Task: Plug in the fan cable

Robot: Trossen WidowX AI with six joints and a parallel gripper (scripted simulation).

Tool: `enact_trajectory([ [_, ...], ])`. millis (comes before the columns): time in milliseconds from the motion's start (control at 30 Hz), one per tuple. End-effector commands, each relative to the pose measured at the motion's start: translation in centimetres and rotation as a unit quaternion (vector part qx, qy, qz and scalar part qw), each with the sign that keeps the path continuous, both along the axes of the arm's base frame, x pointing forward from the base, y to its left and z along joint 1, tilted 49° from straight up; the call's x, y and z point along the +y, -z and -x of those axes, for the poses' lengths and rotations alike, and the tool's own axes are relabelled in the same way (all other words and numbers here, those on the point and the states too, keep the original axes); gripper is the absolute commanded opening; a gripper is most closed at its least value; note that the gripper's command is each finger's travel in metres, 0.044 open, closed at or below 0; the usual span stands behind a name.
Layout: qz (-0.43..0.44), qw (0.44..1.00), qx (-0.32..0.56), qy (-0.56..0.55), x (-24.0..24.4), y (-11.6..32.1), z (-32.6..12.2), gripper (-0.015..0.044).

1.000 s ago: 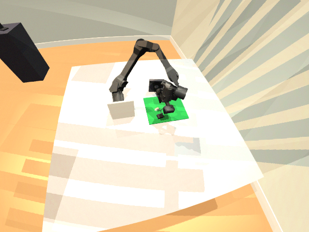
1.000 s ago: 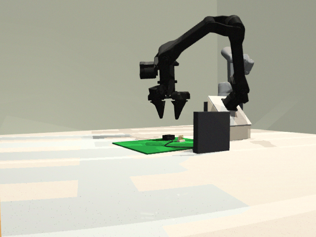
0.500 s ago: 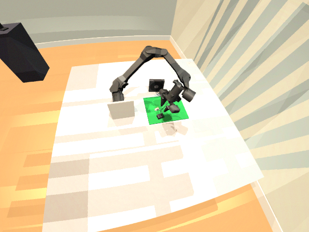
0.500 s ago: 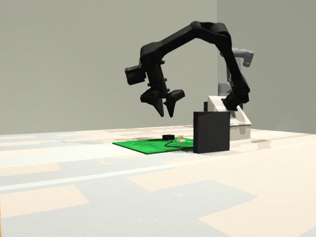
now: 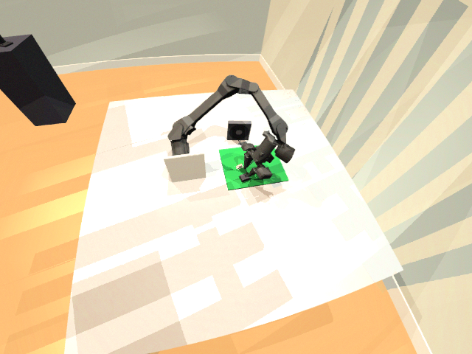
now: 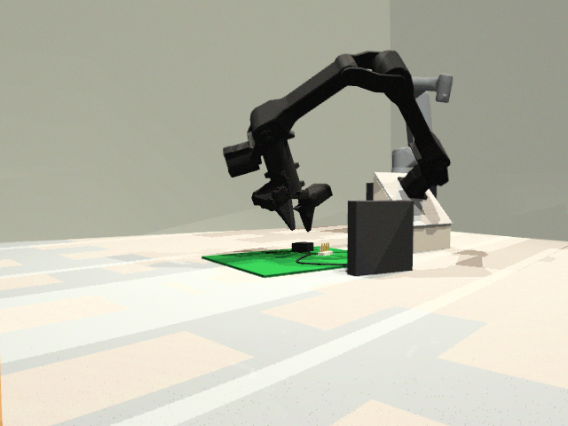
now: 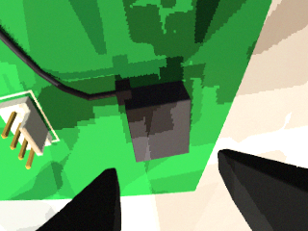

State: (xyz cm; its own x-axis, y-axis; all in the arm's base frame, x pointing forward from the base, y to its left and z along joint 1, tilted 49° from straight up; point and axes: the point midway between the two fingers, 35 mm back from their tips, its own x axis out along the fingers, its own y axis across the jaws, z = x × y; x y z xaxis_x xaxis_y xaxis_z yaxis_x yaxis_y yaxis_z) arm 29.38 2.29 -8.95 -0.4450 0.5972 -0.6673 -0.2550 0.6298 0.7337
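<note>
The black plug (image 5: pixel 244 178) (image 6: pixel 303 246) (image 7: pixel 159 127) lies on the green board (image 5: pixel 233 184) (image 6: pixel 256 267) (image 7: pixel 72 180), beside the four-pin header (image 5: pixel 239 166) (image 6: pixel 325 253) (image 7: pixel 39 127) and off its pins. The header is white with upright gold pins. The thin black cable (image 6: pixel 320 264) (image 7: pixel 58 85) runs from the plug to the fan (image 5: pixel 239 131) (image 6: pixel 380 238). My gripper (image 6: pixel 300 230) (image 7: pixel 168 168) is partly open and empty. Its tilted fingers hang a little above the plug, with a gap between fingertips and plug in the exterior view.
The fan stands upright at the board's edge, near the header side in the exterior view. A pale slanted block (image 5: pixel 185 168) (image 6: pixel 437 236) stands by the arm's base. A grey arm-like shape (image 6: pixel 424 112) shows behind my arm. A tall dark box (image 5: pixel 34 83) is beyond the table.
</note>
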Motion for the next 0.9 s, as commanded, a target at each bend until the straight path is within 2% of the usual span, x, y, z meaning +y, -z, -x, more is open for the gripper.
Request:
enact_trajectory([
  [0, -0.001, 1.000, 0.000, 0.004, 0.4, 0.3, 0.0, 0.0210],
  [867, -0.002, 1.000, 0.000, 0.004, 3.1, 2.7, 0.2, 0.0210],
])
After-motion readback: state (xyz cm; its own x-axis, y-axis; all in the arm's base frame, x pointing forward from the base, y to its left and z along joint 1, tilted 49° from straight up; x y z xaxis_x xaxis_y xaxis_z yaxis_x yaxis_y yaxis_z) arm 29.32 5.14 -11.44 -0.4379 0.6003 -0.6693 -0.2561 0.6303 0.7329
